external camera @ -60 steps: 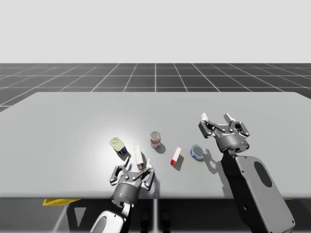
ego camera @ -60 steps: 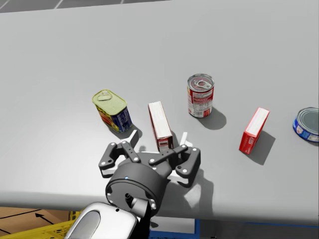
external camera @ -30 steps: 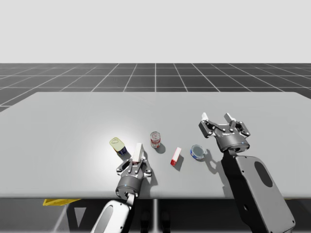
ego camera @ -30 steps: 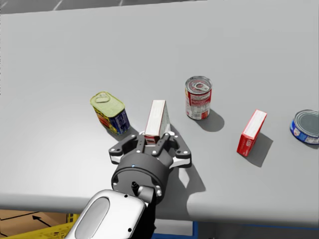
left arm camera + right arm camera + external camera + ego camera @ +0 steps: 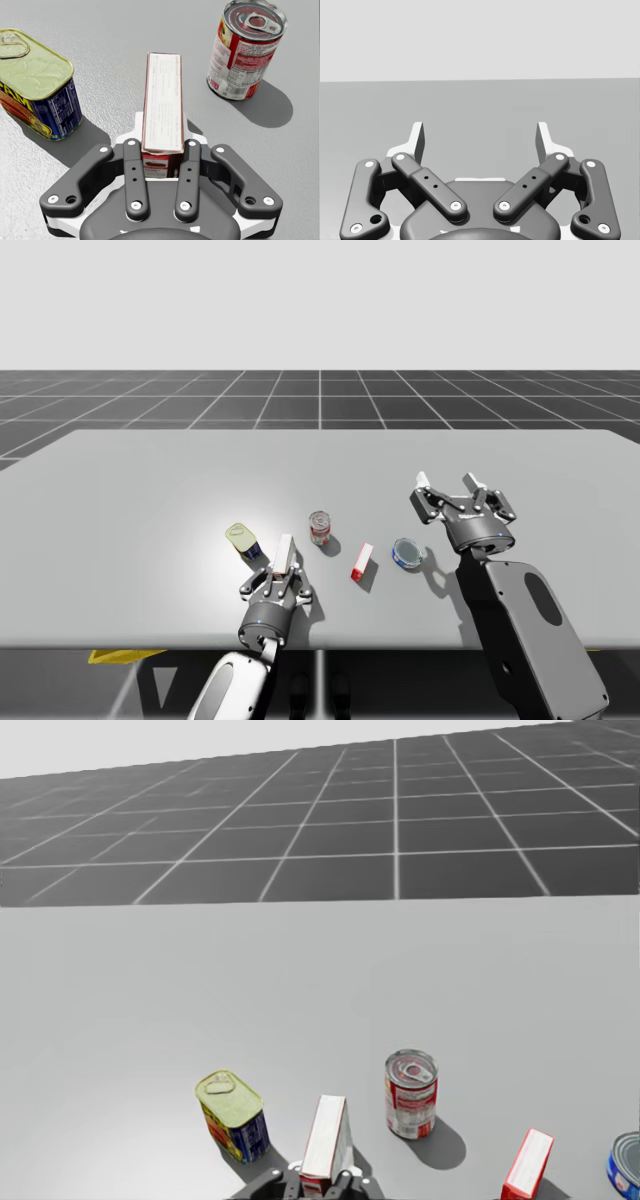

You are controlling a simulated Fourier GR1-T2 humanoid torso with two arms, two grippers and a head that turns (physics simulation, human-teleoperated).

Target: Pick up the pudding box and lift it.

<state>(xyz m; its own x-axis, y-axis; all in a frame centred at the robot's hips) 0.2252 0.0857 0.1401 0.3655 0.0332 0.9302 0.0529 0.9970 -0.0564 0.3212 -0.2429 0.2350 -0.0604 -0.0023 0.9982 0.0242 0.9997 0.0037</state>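
The pudding box (image 5: 163,95), a narrow white box with red and brown ends, stands on the table between the tin and the can. My left gripper (image 5: 162,150) is shut on its near end, one finger pressed on each long side. From above, the box (image 5: 285,552) stands just ahead of the left gripper (image 5: 281,580) near the table's front edge. In the head view the box (image 5: 326,1135) stands just above the left gripper (image 5: 318,1182). My right gripper (image 5: 449,487) hovers at the right, open (image 5: 481,137) with nothing between its fingers.
A yellow-topped blue tin (image 5: 243,539) sits left of the box, a red-and-white can (image 5: 320,528) behind it to the right. A red box (image 5: 362,561) and a flat blue can (image 5: 407,553) lie further right. The table's front edge (image 5: 320,647) is just behind the left gripper.
My left gripper moved forward and shut on the pudding box, which turned slightly. My head has turned upward. The right arm has not moved.
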